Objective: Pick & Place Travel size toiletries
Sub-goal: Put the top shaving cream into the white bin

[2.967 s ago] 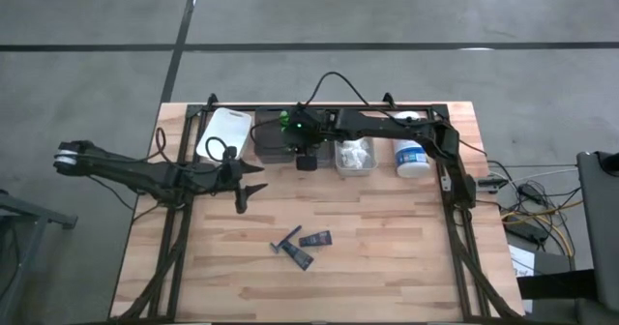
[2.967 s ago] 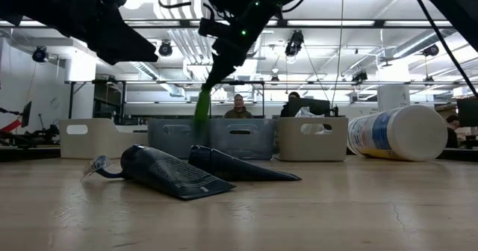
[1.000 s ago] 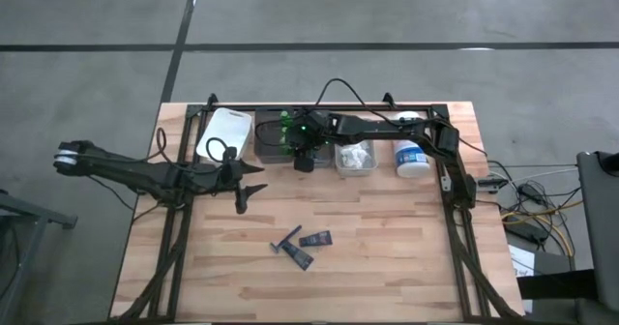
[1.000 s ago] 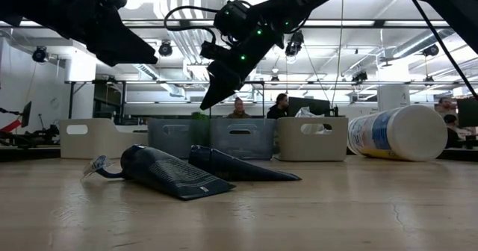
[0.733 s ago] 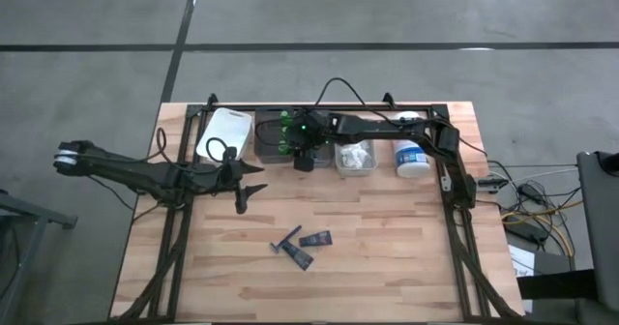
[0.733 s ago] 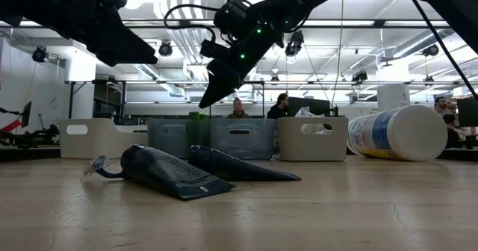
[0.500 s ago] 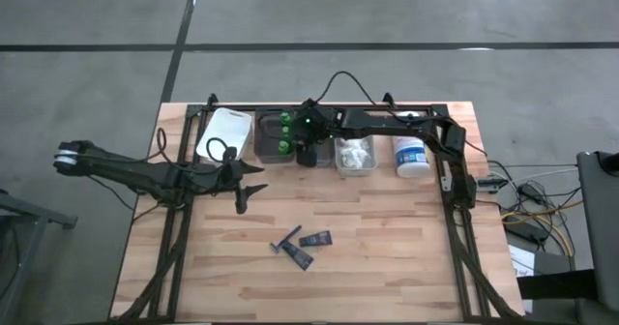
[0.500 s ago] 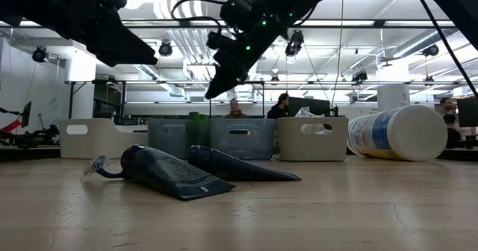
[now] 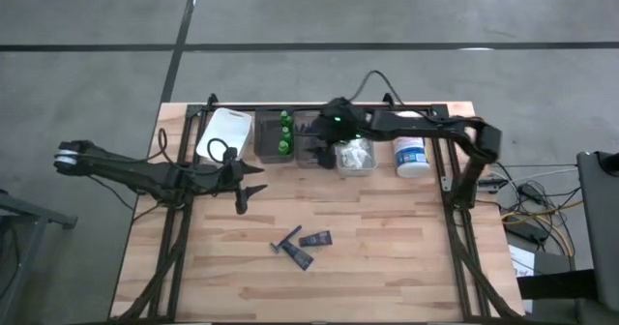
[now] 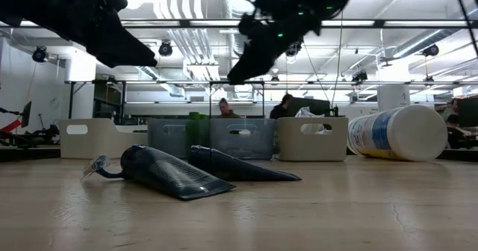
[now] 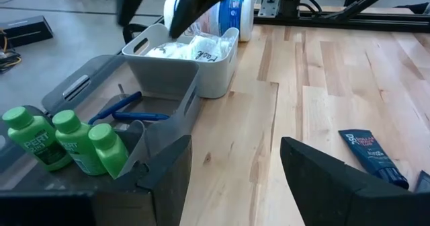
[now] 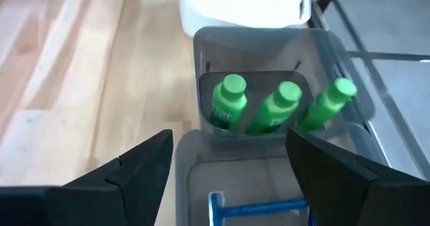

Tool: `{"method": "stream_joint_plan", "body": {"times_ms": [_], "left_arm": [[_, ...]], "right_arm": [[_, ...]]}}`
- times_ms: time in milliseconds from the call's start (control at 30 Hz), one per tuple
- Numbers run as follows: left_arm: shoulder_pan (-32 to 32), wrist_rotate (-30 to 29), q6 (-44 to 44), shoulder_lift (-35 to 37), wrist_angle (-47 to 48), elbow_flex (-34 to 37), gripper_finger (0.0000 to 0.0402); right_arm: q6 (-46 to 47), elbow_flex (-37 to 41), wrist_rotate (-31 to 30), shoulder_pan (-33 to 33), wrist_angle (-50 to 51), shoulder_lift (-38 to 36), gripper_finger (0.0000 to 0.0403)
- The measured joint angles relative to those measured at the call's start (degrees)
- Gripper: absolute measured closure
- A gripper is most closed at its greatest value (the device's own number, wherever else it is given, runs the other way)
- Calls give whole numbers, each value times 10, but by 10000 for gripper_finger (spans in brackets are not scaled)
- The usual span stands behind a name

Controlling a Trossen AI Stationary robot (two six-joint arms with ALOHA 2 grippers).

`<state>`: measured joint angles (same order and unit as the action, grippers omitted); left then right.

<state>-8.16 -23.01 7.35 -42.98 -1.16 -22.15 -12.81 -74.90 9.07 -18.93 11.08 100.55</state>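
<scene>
Three green bottles (image 12: pixel 279 105) stand upright side by side in the end compartment of the grey bin (image 9: pixel 267 149); blue razors (image 12: pixel 259 206) lie in its other compartment. My right gripper (image 12: pixel 232 179) hovers open above this bin (image 9: pixel 317 149), with nothing between its fingers. Clear packets with white contents (image 11: pixel 191 48) fill the bin beside it. Two dark tubes (image 9: pixel 311 240) and a razor (image 9: pixel 286 240) lie flat on the table's middle. My left gripper (image 9: pixel 244 188) waits open over the table's left part, touching nothing.
A white bin (image 9: pixel 224 132) stands left of the grey one. A white tub with a blue label (image 9: pixel 412 157) lies on its side at the far right. Bare wood stretches along the near half of the table. People sit beyond the table's far edge.
My right gripper has risen and gone toward the table's right edge, away from the green bottles, which stay standing in the grey bin.
</scene>
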Motion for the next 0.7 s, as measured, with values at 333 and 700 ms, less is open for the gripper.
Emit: {"method": "stream_joint_plan", "body": {"times_ms": [333, 700], "left_arm": [[1, 0, 1, 0, -5, 0, 170], [1, -1, -6, -15, -40, 0, 170]], "right_arm": [[67, 281, -1, 3, -183, -224, 104], [173, 534, -2, 5, -348, -475, 124]]}}
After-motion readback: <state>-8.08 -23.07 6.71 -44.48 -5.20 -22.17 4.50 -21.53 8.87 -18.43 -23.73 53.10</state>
